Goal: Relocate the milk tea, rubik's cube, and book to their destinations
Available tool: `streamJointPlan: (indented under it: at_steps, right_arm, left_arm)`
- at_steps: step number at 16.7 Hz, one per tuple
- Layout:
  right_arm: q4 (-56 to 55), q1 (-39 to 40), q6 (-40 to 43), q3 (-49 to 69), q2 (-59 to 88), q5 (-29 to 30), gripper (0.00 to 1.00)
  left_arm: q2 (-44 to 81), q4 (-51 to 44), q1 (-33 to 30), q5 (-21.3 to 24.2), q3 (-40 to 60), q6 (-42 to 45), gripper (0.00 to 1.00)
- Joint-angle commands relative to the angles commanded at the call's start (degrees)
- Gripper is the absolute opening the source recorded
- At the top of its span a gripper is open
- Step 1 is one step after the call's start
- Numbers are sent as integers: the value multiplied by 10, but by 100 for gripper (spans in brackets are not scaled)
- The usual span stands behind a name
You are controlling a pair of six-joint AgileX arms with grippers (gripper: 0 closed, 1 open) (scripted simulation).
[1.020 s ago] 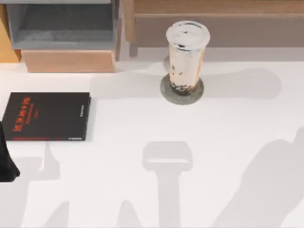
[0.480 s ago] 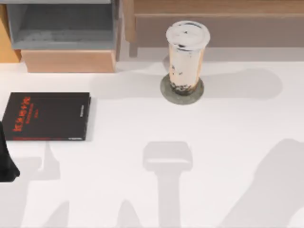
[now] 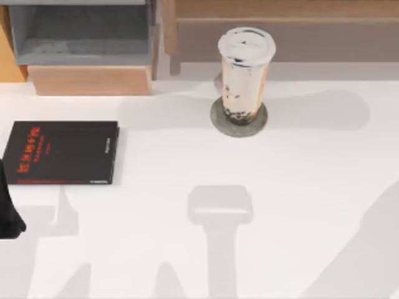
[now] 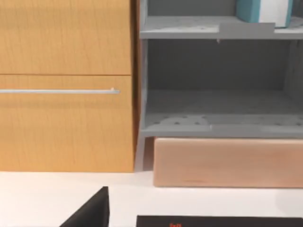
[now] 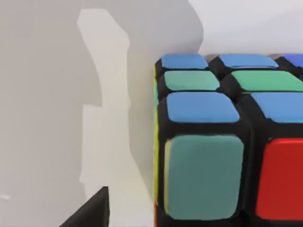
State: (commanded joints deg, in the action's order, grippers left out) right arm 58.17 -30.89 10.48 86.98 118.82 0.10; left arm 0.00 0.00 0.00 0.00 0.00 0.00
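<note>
the rubik's cube is sitting on the white counter right before the right wrist camera, looking rigid, light and slick-tiled, best pinched across opposite flat faces; claw state i cannot tell.

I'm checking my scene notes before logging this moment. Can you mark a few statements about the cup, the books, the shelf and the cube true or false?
1. The milk tea stands upright on a round grey coaster. True.
2. The black book lies on the table's right side. False: it lies flat on the left side.
3. A teal-blue book sits on the grey shelf's upper level. True.
4. The rubik's cube stands beside the milk tea on the coaster. False: it appears close up in the right wrist view, on the white surface.
</note>
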Motion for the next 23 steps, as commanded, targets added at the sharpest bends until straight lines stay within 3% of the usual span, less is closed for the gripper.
streamJointPlan:
  at_steps: [13, 23]
  right_arm:
    - [0, 0, 0, 0, 0, 0, 2]
    - [2, 0, 0, 2, -2, 0, 0]
  left_arm:
    - [0, 0, 0, 0, 0, 0, 100]
    - [0, 0, 0, 0, 0, 0, 100]
